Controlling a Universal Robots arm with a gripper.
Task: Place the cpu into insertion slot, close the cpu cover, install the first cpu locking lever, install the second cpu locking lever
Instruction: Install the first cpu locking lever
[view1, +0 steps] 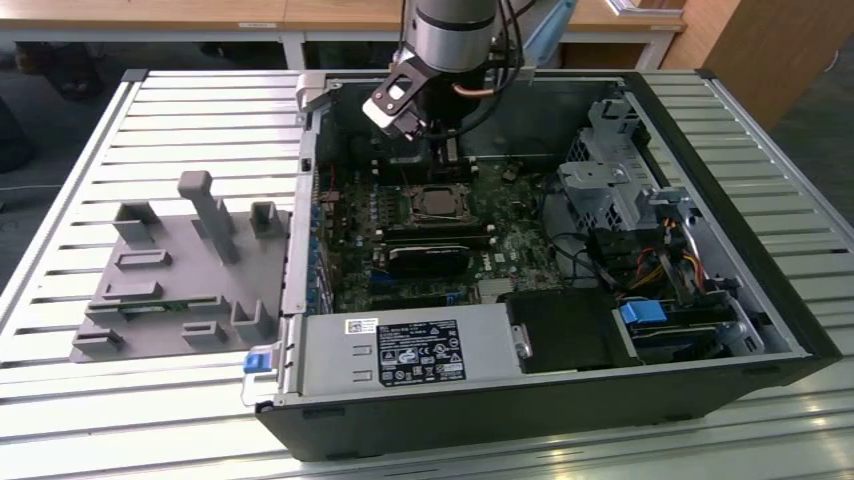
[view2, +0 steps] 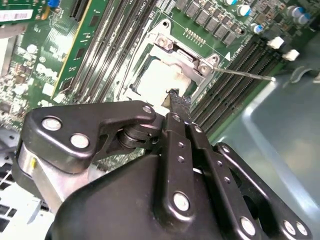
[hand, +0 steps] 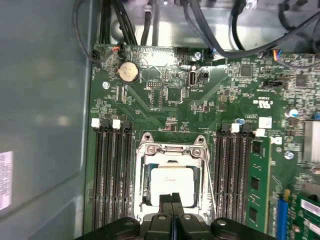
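Observation:
The cpu (hand: 171, 182) lies flat in the insertion slot (view1: 434, 203) on the green board, its pale metal face showing in both wrist views (view2: 157, 82). Around it sits the silvery cpu cover (hand: 170, 150), lying down over the chip's edges (view2: 186, 58). A thin wire locking lever (view2: 245, 74) sticks out sideways from the cover's hinge end. Another thin lever (hand: 210, 185) runs along the socket's side. My gripper (hand: 172, 201) is shut with nothing between the fingers. It hovers just over the socket edge, its tip (view2: 175, 98) close to the chip. In the exterior view my gripper (view1: 449, 158) hangs behind the socket.
Long black memory slots (hand: 112, 175) flank the socket on both sides. A black fan card (view1: 427, 255) lies in front of it, the power supply (view1: 407, 350) nearer still. Drive cage and cables (view1: 607, 190) fill the exterior view's right. A grey fixture (view1: 174, 270) rests on the slatted table.

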